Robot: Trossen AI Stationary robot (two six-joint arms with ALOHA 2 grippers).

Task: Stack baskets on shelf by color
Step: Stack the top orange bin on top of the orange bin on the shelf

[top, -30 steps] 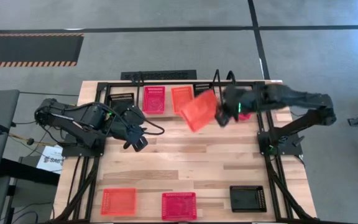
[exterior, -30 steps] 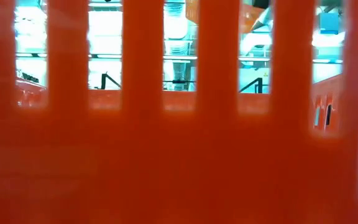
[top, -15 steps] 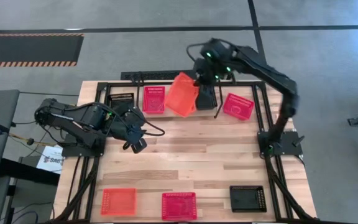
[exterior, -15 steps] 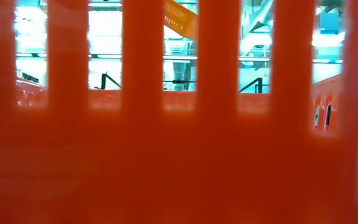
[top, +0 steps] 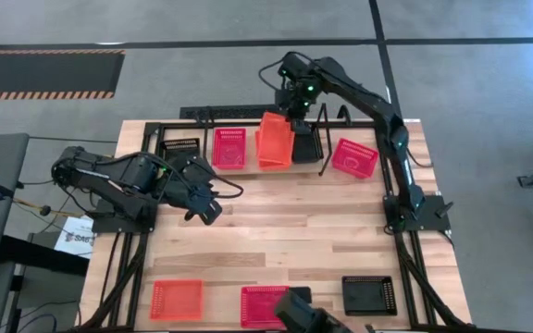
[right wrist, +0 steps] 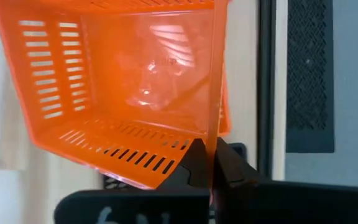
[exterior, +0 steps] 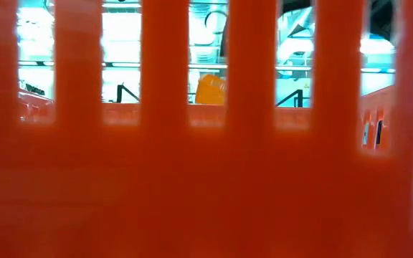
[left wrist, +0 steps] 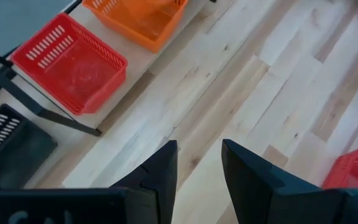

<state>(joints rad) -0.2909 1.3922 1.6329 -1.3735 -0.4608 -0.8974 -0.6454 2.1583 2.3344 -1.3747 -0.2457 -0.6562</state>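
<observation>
My right gripper (top: 290, 116) (right wrist: 213, 163) is over the far edge of the table, shut on an orange basket (top: 274, 141) (right wrist: 123, 81). The basket is tilted above the shelf (top: 202, 148), over another orange basket (right wrist: 225, 121). A black basket (top: 181, 148) and a red basket (top: 229, 148) (left wrist: 67, 62) sit on the shelf to its left. My left gripper (top: 206, 208) (left wrist: 197, 168) hovers open over bare table, left of centre, with nothing between its fingers. My right gripper pinches one side wall of the orange basket at its rim (right wrist: 215, 134), one finger inside the basket and one outside. The fingers come from above, slanting down. The basket hangs tilted below them; I cannot tell whether it touches the basket underneath.
A pink basket (top: 354, 157) lies right of the shelf's upright rods (top: 322, 139). Along the near edge sit an orange-red basket (top: 176, 298), a red one (top: 265, 303) and a black one (top: 369, 294). An orange basket wall (exterior: 206, 179) fills the low view.
My right gripper has swung from the table's right side toward the far edge and left, then down over the shelf, rolling as it went. The orange basket has travelled with it and now hangs tilted over the shelf's orange basket.
</observation>
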